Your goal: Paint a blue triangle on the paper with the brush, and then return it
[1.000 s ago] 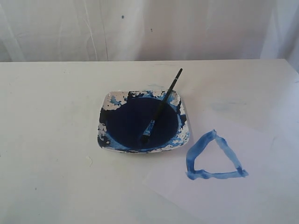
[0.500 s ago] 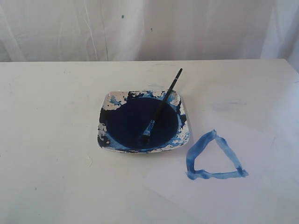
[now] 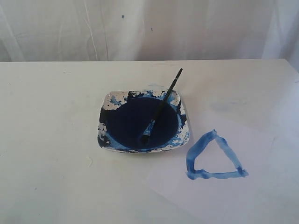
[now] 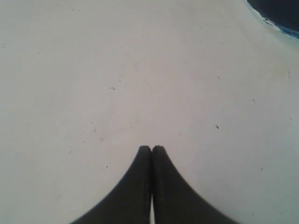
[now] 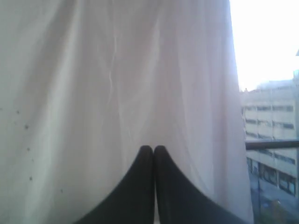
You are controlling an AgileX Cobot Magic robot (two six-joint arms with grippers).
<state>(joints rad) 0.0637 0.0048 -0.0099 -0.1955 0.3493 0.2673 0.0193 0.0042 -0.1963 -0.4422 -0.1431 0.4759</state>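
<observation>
Pressing their jaws together around nothing, the left gripper [image 4: 152, 148] is facing the table [image 4: 93, 70], the right gripper [image 5: 153, 148] the curtain [image 5: 70, 70].

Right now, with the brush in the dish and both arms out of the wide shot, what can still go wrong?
1. The brush only leans on the dish rim, with its handle sticking out past it. A nudge could tip it out or slop paint.
2. The triangle looks watery, so an arm passing low could smear it.
3. The paper seems to lie loose on the table, so any contact may shift it.
</observation>
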